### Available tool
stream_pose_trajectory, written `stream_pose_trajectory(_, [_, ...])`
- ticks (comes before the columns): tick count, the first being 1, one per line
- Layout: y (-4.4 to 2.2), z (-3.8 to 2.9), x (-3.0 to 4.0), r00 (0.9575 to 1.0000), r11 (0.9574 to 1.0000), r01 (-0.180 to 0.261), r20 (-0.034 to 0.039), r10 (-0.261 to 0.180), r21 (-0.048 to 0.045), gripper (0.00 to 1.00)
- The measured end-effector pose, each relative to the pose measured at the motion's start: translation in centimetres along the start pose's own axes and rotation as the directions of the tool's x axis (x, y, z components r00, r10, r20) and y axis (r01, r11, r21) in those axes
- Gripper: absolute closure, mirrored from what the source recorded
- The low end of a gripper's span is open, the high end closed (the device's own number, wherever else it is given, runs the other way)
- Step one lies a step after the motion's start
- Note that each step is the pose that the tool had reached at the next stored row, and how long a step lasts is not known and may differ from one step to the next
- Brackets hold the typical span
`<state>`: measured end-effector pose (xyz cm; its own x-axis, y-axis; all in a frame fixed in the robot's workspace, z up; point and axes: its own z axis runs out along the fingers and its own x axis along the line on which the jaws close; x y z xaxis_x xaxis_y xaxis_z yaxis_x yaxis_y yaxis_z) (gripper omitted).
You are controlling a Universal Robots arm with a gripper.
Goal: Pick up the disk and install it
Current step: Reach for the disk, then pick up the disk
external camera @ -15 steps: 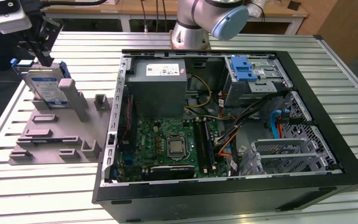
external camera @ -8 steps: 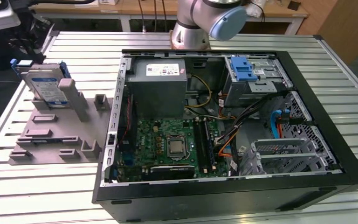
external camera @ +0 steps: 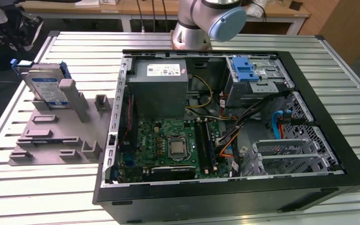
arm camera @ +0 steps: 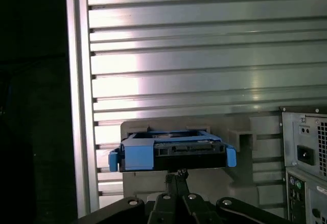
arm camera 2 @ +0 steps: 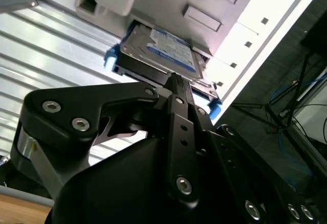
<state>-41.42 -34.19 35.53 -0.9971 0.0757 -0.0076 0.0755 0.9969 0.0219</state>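
Starting from the exterior view's left: the disk [external camera: 45,86] is propped on edge, leaning back a bit, in the grey holder [external camera: 55,136]. The holder is parked by the bench's [external camera: 17,187] left edge, up toward the far corner. So nothing's been picked up yet, let alone installed.

In both wrist views the disk is lined up straight ahead of the gripper [arm camera 2: 174,78] [arm camera: 179,174], with no clear gap left between them. The claw looks clenched, with the fingertips pressed together and nothing held.

Further right, the open computer case [external camera: 230,201] is laid on its side across the middle and right of the bench. The drive cage [external camera: 264,82] and its blue latch [external camera: 245,70] are tucked into the case's far right corner, with cables [external camera: 272,123] draped just beside them.

What could bite here, as a guess:
- **Shoving the disk:** with the fingers shut like that, the disk would just get shoved on contact. It's only leaned into the holder, so it could be tipped out or knocked toward the bench edge.
- **Slipping grip:** the blue carrier frame [arm camera: 138,157] looks like bendy plastic, so a grip taken on that alone could slip or twist.
- **Cables:** the loose ones could get snagged or pinched around the cage.
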Motion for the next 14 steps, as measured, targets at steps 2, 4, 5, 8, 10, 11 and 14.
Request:
stream_pose_trajectory(2, [0.13,0.05,0.66,1.0,1.0,0.0,-0.0013,0.0,0.0001,0.89])
stream_pose_trajectory(4, [0.15,0.07,1.09,1.0,1.0,0.0,-0.0024,0.0,0.0003,0.89])
stream_pose_trajectory(5, [0.15,0.08,1.11,1.0,1.0,0.0,-0.0024,0.0,0.0002,0.89])
stream_pose_trajectory(8, [0.14,0.08,1.13,1.0,1.0,0.0,-0.0024,0.0,0.0002,0.89])
stream_pose_trajectory(10, [0.15,0.08,1.15,1.0,1.0,0.0,-0.0024,0.0,0.0002,0.89])
stream_pose_trajectory(11, [0.14,0.08,1.21,1.0,1.0,0.0,-0.0024,0.0,0.0002,0.89])
stream_pose_trajectory(14, [0.13,0.08,1.28,1.0,1.0,0.0,-0.0024,0.0,0.0002,0.89])
